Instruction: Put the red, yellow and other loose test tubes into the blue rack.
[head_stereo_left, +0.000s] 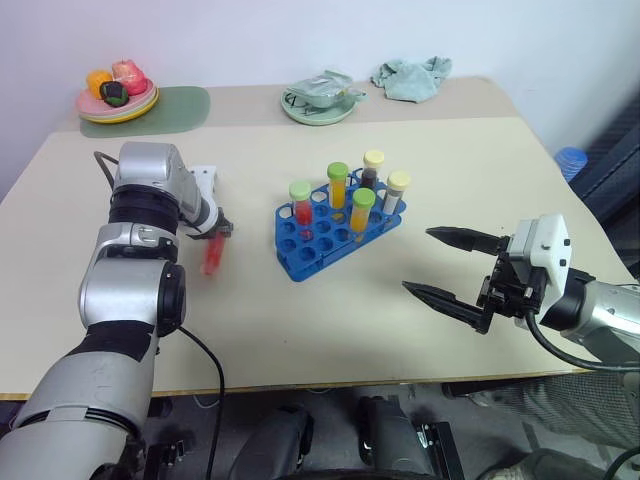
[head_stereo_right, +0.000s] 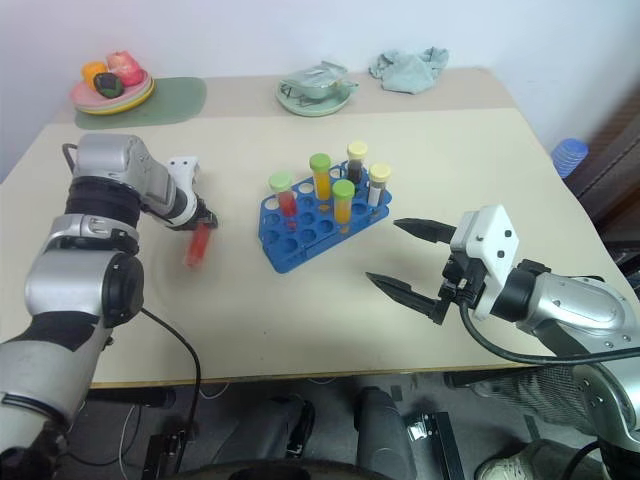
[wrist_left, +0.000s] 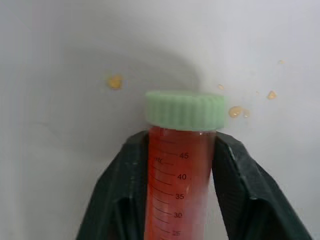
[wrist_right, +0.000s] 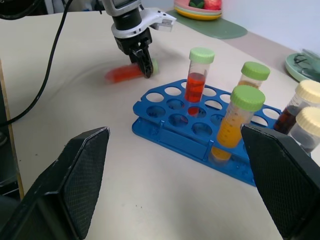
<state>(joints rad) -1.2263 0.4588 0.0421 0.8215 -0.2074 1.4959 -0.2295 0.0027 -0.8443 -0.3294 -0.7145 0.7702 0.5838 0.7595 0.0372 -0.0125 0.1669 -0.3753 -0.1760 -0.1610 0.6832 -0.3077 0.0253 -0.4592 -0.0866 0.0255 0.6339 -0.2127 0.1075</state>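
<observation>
A red test tube (wrist_left: 177, 185) with a pale green cap lies low over the table, left of the blue rack (head_stereo_left: 300, 268). My left gripper (head_stereo_left: 222, 232) points steeply down and is shut on it just below the cap, both fingers (wrist_left: 125, 190) pressed to its sides. The tube (wrist_right: 122, 74) looks blurred; I cannot tell whether it touches the table. The rack holds several upright capped tubes: a red one (head_stereo_left: 302, 208), yellow-orange ones (head_stereo_left: 361, 215) and a dark one (head_stereo_left: 371, 172). My right gripper (head_stereo_left: 418, 260) hovers open to the right of the rack, nothing between its fingers.
At the back left, a plate of toy fruit (head_stereo_left: 118, 100) sits on a green mat (head_stereo_left: 182, 106). A green plate with a packet (head_stereo_left: 318, 102) and a crumpled cloth (head_stereo_left: 412, 78) lie at the back. Blue cups (head_stereo_left: 570, 160) stand beyond the table's right edge.
</observation>
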